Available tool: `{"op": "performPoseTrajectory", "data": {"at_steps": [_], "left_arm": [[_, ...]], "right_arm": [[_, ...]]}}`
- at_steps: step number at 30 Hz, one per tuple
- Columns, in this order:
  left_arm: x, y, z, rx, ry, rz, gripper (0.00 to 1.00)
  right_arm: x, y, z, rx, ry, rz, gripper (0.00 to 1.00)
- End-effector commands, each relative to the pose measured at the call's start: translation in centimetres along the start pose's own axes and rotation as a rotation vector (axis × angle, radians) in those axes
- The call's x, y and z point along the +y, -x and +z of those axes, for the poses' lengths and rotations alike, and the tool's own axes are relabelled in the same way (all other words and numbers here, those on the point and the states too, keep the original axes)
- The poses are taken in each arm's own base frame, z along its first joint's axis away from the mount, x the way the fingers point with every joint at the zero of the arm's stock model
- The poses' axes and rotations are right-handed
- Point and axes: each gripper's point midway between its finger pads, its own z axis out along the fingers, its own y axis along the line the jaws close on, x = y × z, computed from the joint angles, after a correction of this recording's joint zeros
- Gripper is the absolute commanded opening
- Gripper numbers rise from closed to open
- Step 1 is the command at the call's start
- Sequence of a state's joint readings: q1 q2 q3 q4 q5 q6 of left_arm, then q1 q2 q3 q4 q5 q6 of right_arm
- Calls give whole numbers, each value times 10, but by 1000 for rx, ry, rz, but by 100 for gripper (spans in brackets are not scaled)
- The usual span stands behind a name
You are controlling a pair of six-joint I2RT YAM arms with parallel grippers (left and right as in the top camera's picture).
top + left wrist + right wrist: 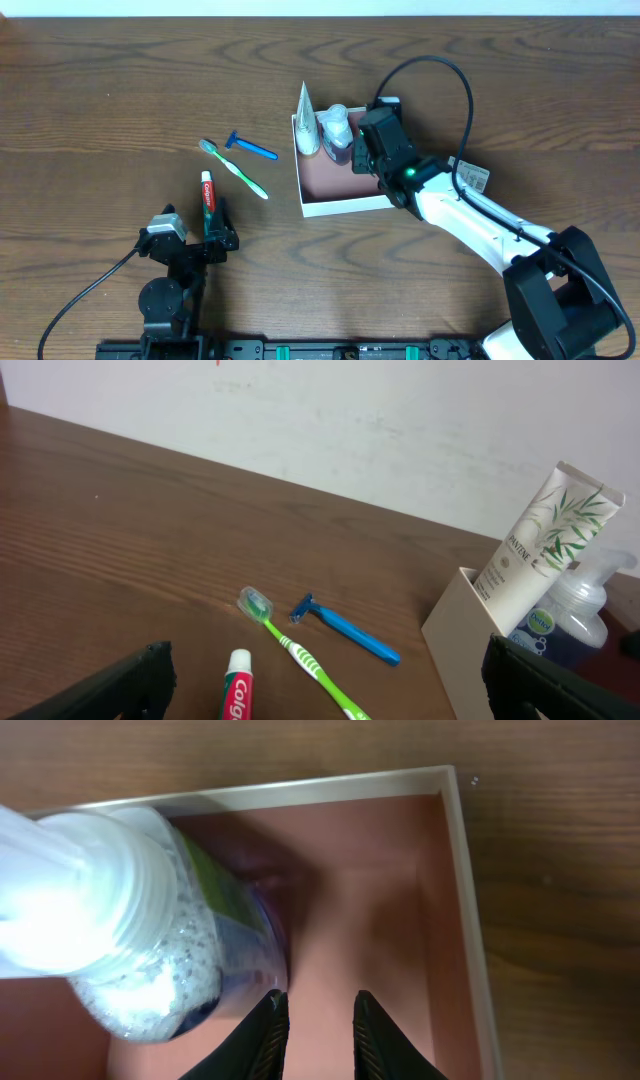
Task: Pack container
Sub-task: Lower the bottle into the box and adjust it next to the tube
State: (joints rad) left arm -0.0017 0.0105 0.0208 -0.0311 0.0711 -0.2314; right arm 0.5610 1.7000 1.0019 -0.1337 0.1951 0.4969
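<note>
The container point(340, 208) is a square white-walled box with a reddish-brown floor, right of the table's centre; it shows in the left wrist view point(455, 630) and the right wrist view point(470, 920). A white tube point(306, 122) and a clear pump bottle point(338, 128) stand in its far left corner. My right gripper point(365, 150) hangs inside the box just right of the pump bottle point(110, 930), fingers point(320, 1020) slightly apart and empty. My left gripper point(190, 240) is wide open point(325, 670) near the front, raised, on the near side of a red toothpaste tube point(208, 200).
A green toothbrush point(235, 170) and a blue razor point(250, 147) lie on the wood left of the box. They show in the left wrist view, toothbrush point(300, 655), razor point(345, 630), with the toothpaste tube point(237, 690). A black cable point(450, 70) loops over the right arm.
</note>
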Motion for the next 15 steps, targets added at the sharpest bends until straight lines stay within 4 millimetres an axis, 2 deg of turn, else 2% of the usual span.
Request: {"op": "performPoseTrajectory", "data": {"at_steps": [1,15], "left_arm": [[4,-15,1,46,8,11,98],[4,-15,1,46,8,11,98]], "right_arm": [[-4,-10,6,1,18,34,24],[6,-9,11,-41,85,43,24]]}}
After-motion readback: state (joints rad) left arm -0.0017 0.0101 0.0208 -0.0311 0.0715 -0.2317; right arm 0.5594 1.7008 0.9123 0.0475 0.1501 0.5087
